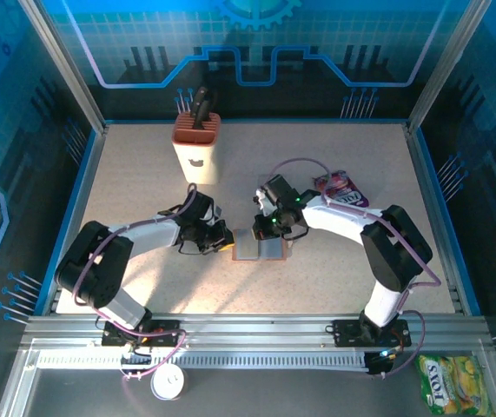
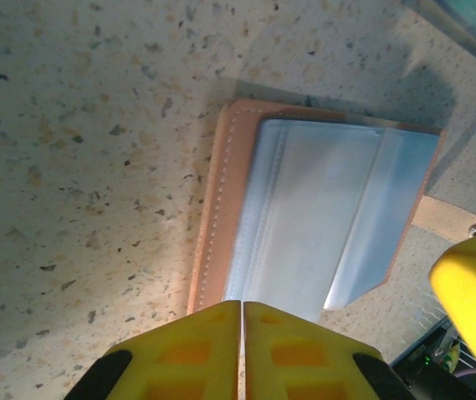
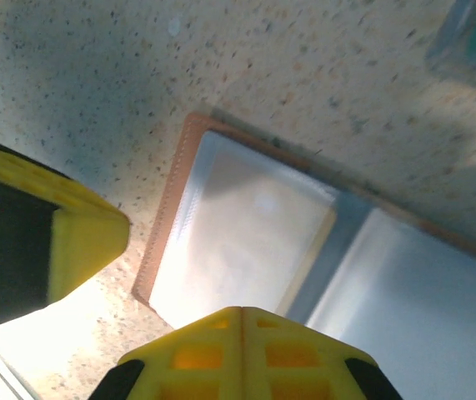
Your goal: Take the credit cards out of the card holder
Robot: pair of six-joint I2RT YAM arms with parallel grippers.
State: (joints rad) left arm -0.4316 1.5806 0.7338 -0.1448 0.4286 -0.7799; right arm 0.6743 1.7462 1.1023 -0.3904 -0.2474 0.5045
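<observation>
Nearest me, a yellow and green snack packet [image 1: 454, 382] lies by the front rail, on the right. On the middle of the speckled surface [image 1: 334, 282] the card holder [image 1: 259, 249] lies open, blue-grey pockets up. The left fingers [image 2: 243, 350] are pressed together at its left edge and the right fingers [image 3: 242, 350] are pressed together over its left half. I cannot tell whether either pair pinches it. Beyond sit a purple snack packet [image 1: 343, 187] and a knife block [image 1: 195, 139].

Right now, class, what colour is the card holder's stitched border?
Tan brown; the card holder shows best in the left wrist view.
</observation>
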